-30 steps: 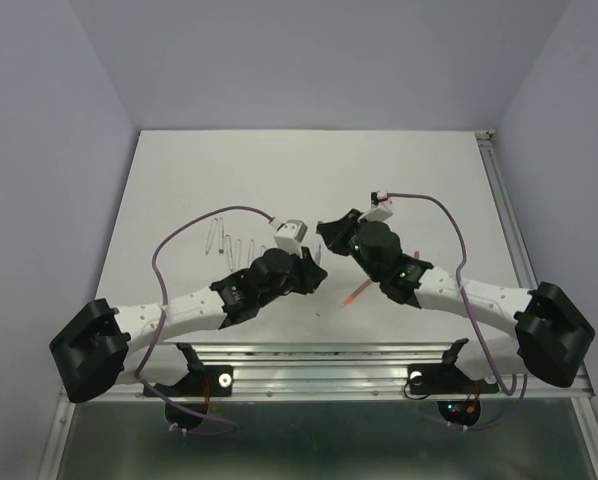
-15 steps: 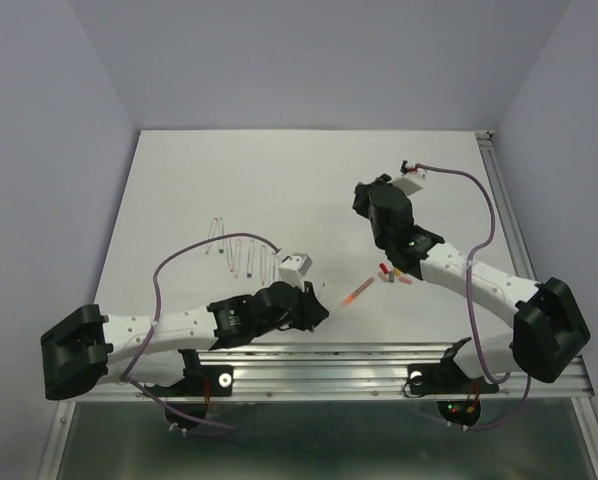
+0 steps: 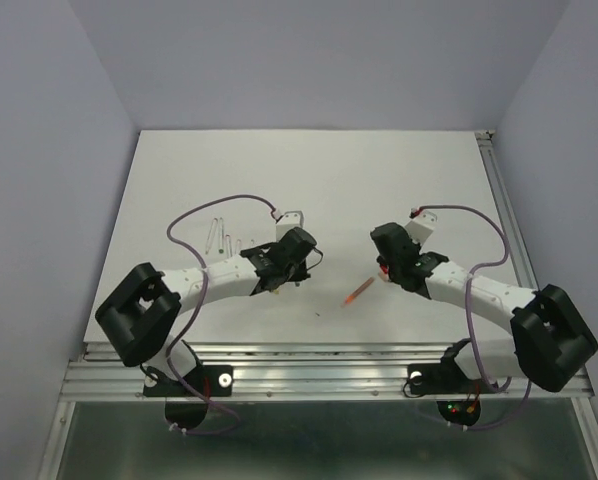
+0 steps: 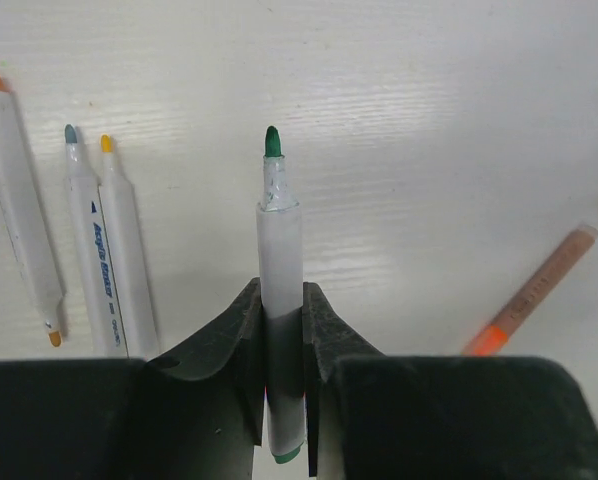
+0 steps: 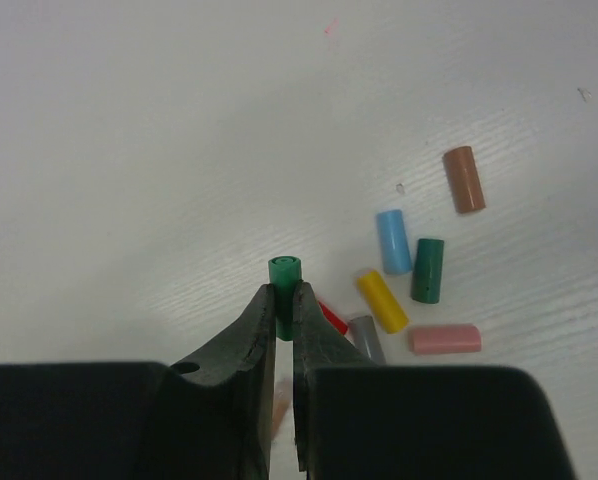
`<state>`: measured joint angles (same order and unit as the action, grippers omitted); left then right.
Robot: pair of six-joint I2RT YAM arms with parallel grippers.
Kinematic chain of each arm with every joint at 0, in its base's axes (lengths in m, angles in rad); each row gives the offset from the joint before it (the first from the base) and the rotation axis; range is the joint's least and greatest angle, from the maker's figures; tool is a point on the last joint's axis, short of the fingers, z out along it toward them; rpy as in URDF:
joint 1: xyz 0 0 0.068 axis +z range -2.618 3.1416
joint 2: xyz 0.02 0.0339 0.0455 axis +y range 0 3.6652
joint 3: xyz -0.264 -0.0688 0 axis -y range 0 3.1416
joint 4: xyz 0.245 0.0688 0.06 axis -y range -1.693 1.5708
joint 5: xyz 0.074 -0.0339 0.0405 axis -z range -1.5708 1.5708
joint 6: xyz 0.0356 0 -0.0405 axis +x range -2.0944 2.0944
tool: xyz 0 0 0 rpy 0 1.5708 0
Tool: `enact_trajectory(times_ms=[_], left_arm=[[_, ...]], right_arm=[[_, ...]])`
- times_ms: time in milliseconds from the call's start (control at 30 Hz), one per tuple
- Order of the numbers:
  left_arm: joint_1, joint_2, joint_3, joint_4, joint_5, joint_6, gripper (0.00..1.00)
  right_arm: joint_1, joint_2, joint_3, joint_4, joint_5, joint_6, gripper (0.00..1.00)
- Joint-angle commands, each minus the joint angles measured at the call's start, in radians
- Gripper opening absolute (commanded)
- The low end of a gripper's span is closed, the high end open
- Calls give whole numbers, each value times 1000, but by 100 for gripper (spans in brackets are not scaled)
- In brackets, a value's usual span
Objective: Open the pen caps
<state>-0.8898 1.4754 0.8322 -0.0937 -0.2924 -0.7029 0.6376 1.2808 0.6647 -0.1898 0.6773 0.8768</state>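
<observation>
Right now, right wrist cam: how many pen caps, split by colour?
bright green cap, in the right hand: 1
dark green cap: 1
blue cap: 1
yellow cap: 1
brown cap: 1
pink cap: 1
grey cap: 1
red cap, half hidden behind the hand: 1
peach cap, partly hidden behind the fingers: 1
Total: 9

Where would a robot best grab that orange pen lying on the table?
Mid-barrel, from straight above. The orange pen lies flat on the table, thin and slanted, with bare surface along both long sides, so closing across its narrow width should hold it balanced and leave both ends free.
</observation>
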Motion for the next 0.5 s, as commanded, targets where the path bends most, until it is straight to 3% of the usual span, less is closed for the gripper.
enact_trajectory(times_ms=[0, 67, 300, 400, 467], left_arm=[[34, 77, 91, -86, -57, 62, 6], [37, 117, 108, -106, -68, 59, 8], [40, 140, 107, -110, -83, 63, 30], [42, 145, 108, -112, -83, 71, 49], [42, 143, 110, -113, -83, 74, 55]], right_arm=[[-39, 109, 33, -83, 6, 28, 1], [-44, 147, 52, -103, 2, 36, 1], [-50, 200, 90, -132, 16, 51, 1], [-50, 186, 90, -134, 10, 53, 8], [-49, 180, 92, -134, 1, 54, 12]])
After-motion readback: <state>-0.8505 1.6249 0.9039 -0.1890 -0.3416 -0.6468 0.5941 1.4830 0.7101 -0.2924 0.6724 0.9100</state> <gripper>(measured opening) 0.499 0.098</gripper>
